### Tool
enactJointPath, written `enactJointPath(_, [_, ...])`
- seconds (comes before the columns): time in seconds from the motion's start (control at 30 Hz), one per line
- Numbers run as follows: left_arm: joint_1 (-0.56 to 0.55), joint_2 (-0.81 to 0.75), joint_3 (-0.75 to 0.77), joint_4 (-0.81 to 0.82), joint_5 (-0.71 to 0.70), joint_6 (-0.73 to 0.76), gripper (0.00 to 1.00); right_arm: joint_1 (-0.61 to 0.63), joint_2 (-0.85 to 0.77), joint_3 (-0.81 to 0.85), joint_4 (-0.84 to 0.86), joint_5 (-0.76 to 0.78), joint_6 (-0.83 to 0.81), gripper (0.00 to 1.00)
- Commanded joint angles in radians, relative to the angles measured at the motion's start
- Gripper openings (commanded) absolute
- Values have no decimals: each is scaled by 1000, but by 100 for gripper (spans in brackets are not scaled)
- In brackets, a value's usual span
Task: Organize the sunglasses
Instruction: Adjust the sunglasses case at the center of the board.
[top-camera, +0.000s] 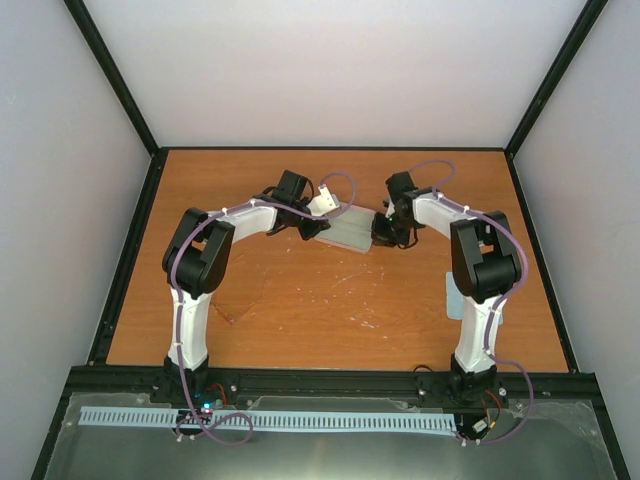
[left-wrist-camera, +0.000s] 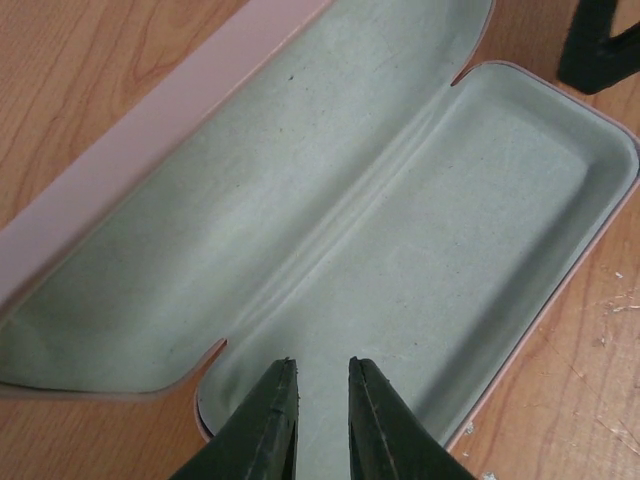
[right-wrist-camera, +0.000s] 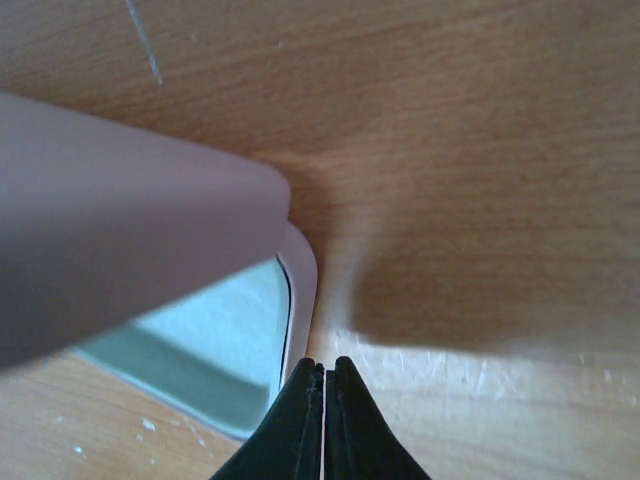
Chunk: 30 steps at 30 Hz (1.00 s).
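Note:
The sunglasses (top-camera: 238, 303) lie on the wood near the left arm's elbow, thin and faint against the table. The pale pink case (top-camera: 348, 230) lies open at mid-table, its grey-green lining (left-wrist-camera: 300, 200) showing and nothing in it. My left gripper (top-camera: 314, 227) hovers over the case's left end, its jaws a little apart and empty (left-wrist-camera: 322, 365). My right gripper (top-camera: 383, 232) is shut and empty at the case's right end (right-wrist-camera: 323, 362), right beside the rim (right-wrist-camera: 302, 290). Its dark finger also shows in the left wrist view (left-wrist-camera: 600, 45).
A light blue cloth (top-camera: 454, 297) lies by the right arm, partly hidden behind it. Black frame rails (top-camera: 130, 240) and pale walls border the wooden table (top-camera: 330, 320).

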Motion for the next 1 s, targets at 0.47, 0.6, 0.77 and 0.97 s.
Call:
enactJointPath(0.47, [5, 5, -18, 7, 30, -37, 17, 6, 184, 255, -45, 27, -59, 3])
enactJointPath(0.6, [5, 6, -22, 7, 31, -42, 18, 6, 204, 284, -39, 17, -61, 3])
enactJointPath(0.77, [5, 0, 0, 9, 15, -67, 28, 6, 214, 305, -42, 2, -56, 3])
enactJointPath(0.97, [5, -33, 26, 4, 50, -89, 46, -1, 149, 273, -73, 71, -65, 7])
